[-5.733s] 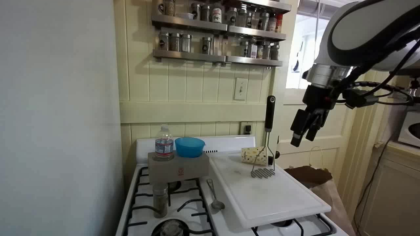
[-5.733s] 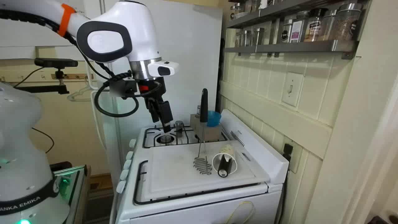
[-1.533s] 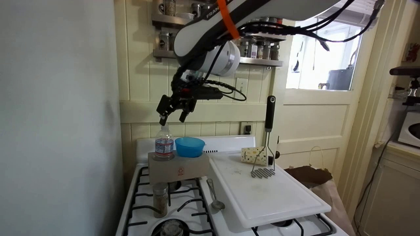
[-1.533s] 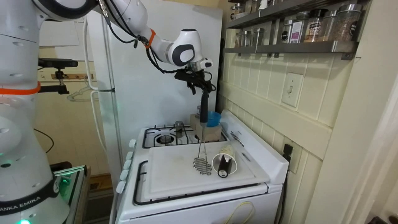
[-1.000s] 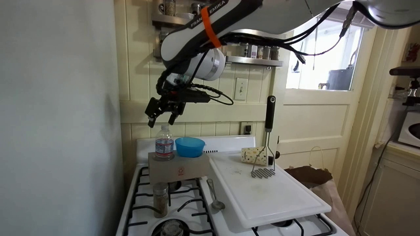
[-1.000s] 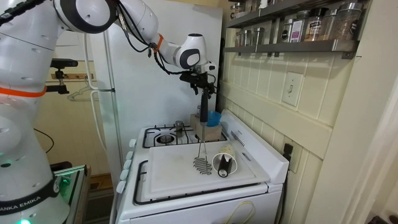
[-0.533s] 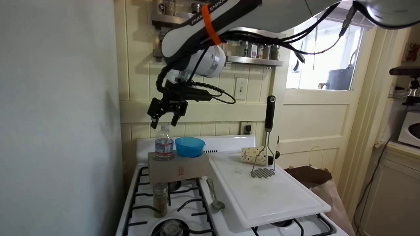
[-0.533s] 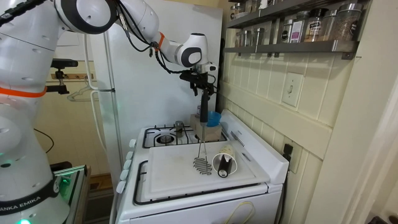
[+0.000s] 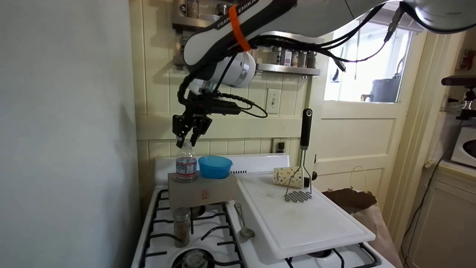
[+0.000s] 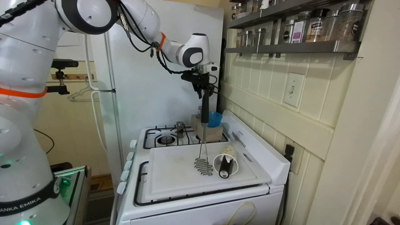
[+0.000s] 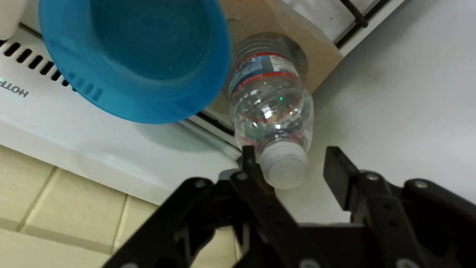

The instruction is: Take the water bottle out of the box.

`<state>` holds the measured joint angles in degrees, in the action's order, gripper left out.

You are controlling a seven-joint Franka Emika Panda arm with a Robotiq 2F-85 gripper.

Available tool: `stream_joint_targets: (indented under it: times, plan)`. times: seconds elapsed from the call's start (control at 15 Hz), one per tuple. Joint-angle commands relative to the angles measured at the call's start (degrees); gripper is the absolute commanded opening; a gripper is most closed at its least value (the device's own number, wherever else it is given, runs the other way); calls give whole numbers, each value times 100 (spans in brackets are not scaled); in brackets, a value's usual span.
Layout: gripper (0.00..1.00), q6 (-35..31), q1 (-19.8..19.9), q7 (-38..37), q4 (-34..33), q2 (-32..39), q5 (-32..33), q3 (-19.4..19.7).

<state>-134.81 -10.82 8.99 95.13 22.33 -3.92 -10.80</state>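
The window (image 9: 366,71) glares white and small highlights dot the water bottle (image 11: 272,104).

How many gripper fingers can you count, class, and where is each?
2: in the wrist view, one finger is at the side of the cap nearer the bowl, the other finger at the opposite side. None looks hidden.

Kitchen | gas stove (image 10: 203,215) | refrigerator (image 10: 165,103) | wall shelves (image 10: 300,47) with spice jars (image 10: 350,23) | masher (image 9: 305,134)
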Motion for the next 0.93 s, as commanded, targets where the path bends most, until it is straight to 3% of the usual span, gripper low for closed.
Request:
stream_joint_targets:
  times: [0.0, 0.13, 0.27, 0.33, 0.47, 0.87]
  plan:
    - [53, 111, -45, -127, -176, 109, 123, 20]
    - [49, 117, -54, -129, -204, 122, 149, 25]
    - [24, 121, -76, -201, -196, 104, 225, 59]
    - [23, 129, -74, -217, -193, 97, 242, 64]
    - [7, 145, -80, -272, -181, 79, 295, 82]
    - [8, 119, -159, -531, 55, -282, 500, 96]
